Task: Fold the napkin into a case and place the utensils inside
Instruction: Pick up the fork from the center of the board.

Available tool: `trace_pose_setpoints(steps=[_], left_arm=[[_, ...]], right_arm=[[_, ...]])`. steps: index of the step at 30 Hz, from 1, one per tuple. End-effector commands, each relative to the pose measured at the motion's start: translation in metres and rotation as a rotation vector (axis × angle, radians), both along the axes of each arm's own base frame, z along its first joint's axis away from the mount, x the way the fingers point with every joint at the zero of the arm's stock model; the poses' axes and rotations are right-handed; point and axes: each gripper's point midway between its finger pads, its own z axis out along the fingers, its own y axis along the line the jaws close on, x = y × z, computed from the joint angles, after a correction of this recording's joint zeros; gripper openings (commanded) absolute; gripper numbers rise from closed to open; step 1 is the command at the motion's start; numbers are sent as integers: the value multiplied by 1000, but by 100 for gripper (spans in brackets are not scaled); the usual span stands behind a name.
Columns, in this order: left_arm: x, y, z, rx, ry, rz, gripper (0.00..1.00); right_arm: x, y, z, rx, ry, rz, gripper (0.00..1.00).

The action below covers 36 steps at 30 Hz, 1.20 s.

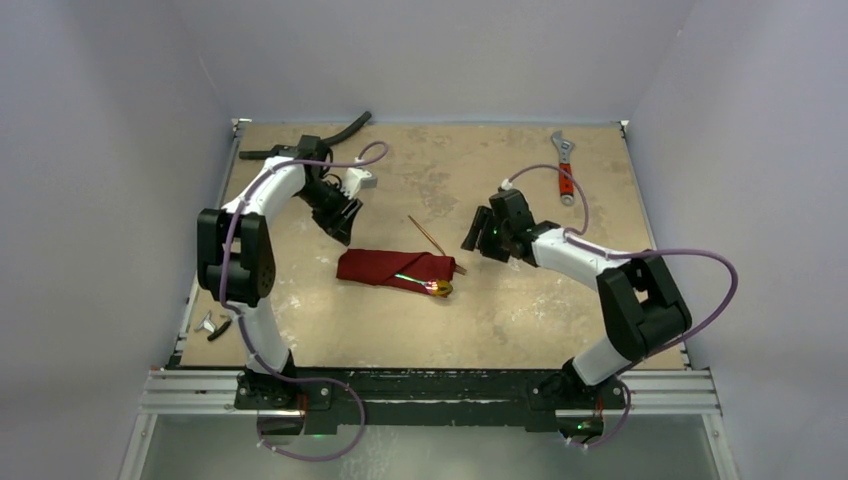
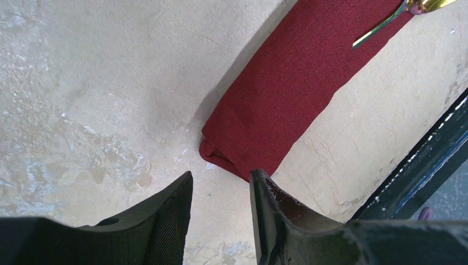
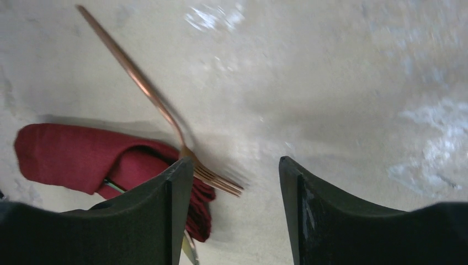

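Observation:
The dark red napkin (image 1: 392,267) lies mid-table, folded into a narrow flat case. A gold spoon (image 1: 440,289) sticks out of its right end, its thin greenish handle running in under the cloth. A copper fork (image 1: 432,240) lies on the table just behind that end, tines toward the cloth. My left gripper (image 1: 340,228) hovers open above the case's left end (image 2: 298,83), nothing between its fingers (image 2: 221,175). My right gripper (image 1: 480,235) is open at the fork's tines (image 3: 221,183); the case (image 3: 72,157) sits left of its left finger, and its jaws (image 3: 236,163) are empty.
A red-handled silver wrench (image 1: 565,170) lies at the back right. A black hose (image 1: 345,128) lies at the back left. A small metal piece (image 1: 212,325) sits at the left edge. The dark front rail (image 2: 436,149) runs along the table's front edge.

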Motion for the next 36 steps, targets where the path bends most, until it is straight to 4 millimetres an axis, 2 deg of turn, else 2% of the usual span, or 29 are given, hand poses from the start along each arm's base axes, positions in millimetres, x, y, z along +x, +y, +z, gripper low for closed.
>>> trace_pose_setpoints(steps=[1,4,5,7,13,17,21,25,27,29,31,34,36], left_arm=[[4,0,6,-10,20,4,42],[7,-2,7,-17,17,18,41],[8,-3,7,-17,17,21,41],[10,-3,8,-18,13,25,41],[11,-2,9,-15,4,28,39],[12,-3,10,-20,-1,33,39],[12,-3,11,-25,-1,36,39],[12,-2,13,-24,-6,39,38],[13,-2,13,-25,-10,42,38],[15,-2,13,-25,-13,48,38],[16,-2,14,-27,-16,51,38],[18,-3,17,-29,-23,56,38],[18,-2,19,-27,-25,56,38]], right_arm=[[45,19,43,-32,-156,118,59],[70,37,57,-42,-222,172,57],[73,41,52,-56,-216,194,56],[85,58,54,-78,-225,244,56],[90,98,31,-161,-196,369,55],[85,109,13,-233,-165,390,52],[83,97,-7,-330,-113,343,44],[73,91,-13,-371,-102,360,45],[67,81,-17,-407,-94,357,45],[59,69,-23,-439,-71,338,42],[50,58,-29,-463,-42,330,31],[48,45,-30,-494,-48,308,17],[51,38,-28,-502,-60,279,0]])
